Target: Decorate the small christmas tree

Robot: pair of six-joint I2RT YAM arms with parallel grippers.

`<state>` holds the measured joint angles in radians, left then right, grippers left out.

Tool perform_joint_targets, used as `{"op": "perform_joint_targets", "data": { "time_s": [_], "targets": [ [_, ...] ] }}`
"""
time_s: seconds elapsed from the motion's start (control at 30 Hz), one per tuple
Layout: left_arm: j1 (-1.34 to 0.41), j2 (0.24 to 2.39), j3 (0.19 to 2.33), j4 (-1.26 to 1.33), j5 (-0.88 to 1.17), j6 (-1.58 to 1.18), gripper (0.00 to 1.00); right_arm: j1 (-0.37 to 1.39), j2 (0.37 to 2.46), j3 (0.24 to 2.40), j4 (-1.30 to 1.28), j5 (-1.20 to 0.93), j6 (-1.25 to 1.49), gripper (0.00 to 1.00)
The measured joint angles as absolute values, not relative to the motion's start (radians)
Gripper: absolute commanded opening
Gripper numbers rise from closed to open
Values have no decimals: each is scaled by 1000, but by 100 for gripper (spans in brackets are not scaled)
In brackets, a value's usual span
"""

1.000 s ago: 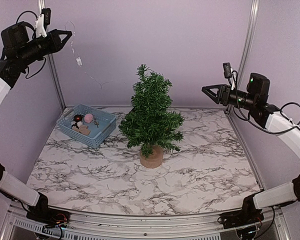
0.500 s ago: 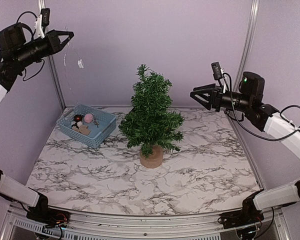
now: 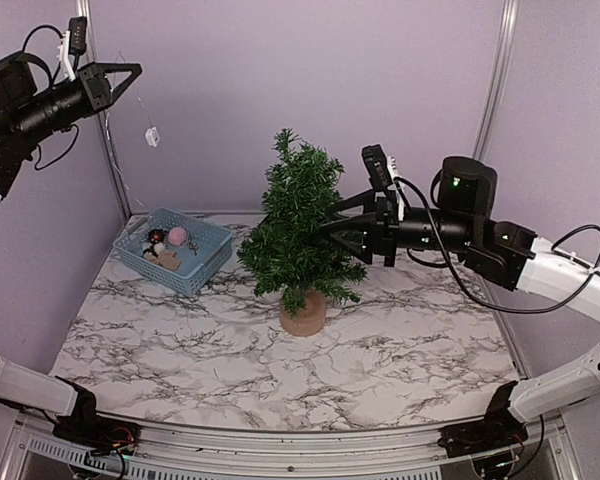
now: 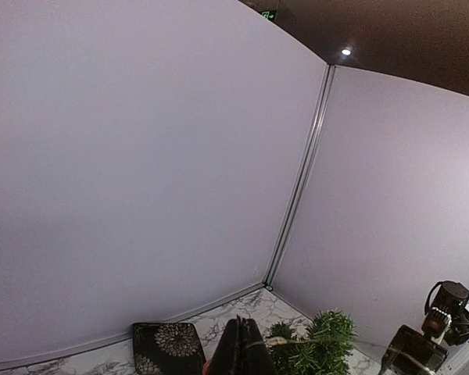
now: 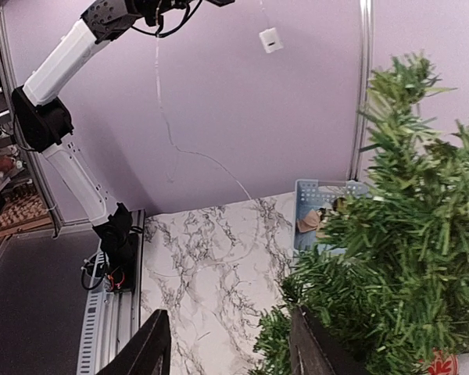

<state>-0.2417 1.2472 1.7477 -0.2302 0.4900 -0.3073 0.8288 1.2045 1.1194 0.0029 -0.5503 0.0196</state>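
**Right arm closes in on the tree, wire held high**

Since a second ago the right gripper (image 3: 332, 226) has swung in from the right of the tree. It now sits just beside the right flank of the small christmas tree (image 3: 295, 220), with its jaws spread and nothing between them. The left gripper (image 3: 130, 72) has stayed in the upper left, clenched, apparently pinching a thin wire (image 5: 158, 78). The wire carries a small white tag (image 3: 152, 136) and trails down toward the table (image 3: 400, 350).

The tree stands upright at the centre of the frame on its stump. In the overhead view no ornament shows on its branches. The ornaments, a pink ball (image 3: 178, 236) among them, lie in the blue basket (image 3: 205, 262) at middle left. The decorating looks barely begun: the wire is not yet draped and every ornament remains to be hung.
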Motion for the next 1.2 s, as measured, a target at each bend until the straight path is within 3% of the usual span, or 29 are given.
{"op": "perform_joint_targets", "data": {
  "time_s": [0.3, 0.67, 1.2],
  "targets": [
    [-244, 1195, 1674, -113, 561, -399, 0, 1026, 1303, 1038, 161, -408, 56, 45],
    [-250, 1144, 1608, 21, 614, -482, 0, 1117, 1452, 957, 413, -299, 212, 48],
    [-263, 1145, 1584, 118, 647, -539, 0, 1168, 1727, 958, 763, -263, 400, 69]
  ]
}}
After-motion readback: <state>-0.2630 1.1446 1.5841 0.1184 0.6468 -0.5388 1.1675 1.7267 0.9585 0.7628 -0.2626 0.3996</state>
